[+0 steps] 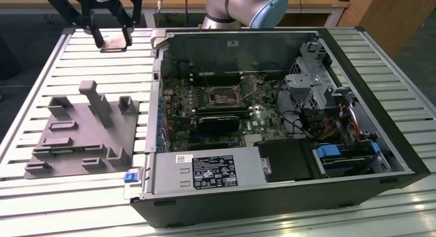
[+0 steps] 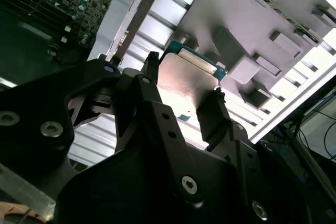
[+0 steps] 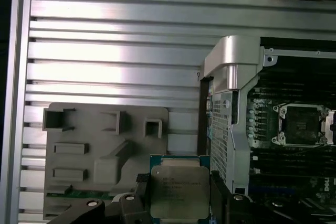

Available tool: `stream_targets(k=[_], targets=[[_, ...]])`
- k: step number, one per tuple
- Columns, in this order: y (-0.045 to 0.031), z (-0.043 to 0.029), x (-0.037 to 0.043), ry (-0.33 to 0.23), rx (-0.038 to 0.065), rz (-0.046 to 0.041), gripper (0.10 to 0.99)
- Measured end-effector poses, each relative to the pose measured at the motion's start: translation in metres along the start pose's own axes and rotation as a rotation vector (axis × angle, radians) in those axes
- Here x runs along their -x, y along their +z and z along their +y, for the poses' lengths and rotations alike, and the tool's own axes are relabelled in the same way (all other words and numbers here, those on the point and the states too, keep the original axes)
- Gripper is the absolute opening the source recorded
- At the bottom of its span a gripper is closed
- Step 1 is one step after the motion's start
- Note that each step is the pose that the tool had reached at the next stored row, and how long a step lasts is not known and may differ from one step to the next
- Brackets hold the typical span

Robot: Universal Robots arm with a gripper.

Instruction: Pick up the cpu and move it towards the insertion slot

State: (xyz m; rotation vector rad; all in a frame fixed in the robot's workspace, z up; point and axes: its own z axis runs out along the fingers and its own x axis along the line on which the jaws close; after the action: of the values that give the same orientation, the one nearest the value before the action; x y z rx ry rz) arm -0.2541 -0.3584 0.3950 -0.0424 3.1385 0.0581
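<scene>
**Chip held by its edges, lifted clear of the table**

The cpu, a small flat square chip with a silvery-grey metal top on a green-edged board, sits between the two black fingers of the gripper, which are closed in on two opposite edges. In the second wrist view the same chip shows pinched between the fingertips, its flat face free.

It looks light and stiff, so weight is likely no concern. The risk is a slip: the metal lid is smooth and the rim thin, giving the fingers little to bite on. The underside is probably delicate, which makes the edges the sensible place to hold, as here.

In the exterior view the gripper hangs pointing down, raised above the ribbed aluminium table at its far corner, beyond the grey plastic fixture block with posts and pockets. The insertion slot, a small square socket with a dark centre and thin silvery bracket, lies inside the open black computer case, well apart from the chip, toward the exterior view's right. It also appears in the first wrist view.
</scene>
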Motion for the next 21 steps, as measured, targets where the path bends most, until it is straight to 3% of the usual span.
stream_targets(k=[21], targets=[[0.0007,0.0156,0.0356,0.000,0.000,0.0000,0.541]])
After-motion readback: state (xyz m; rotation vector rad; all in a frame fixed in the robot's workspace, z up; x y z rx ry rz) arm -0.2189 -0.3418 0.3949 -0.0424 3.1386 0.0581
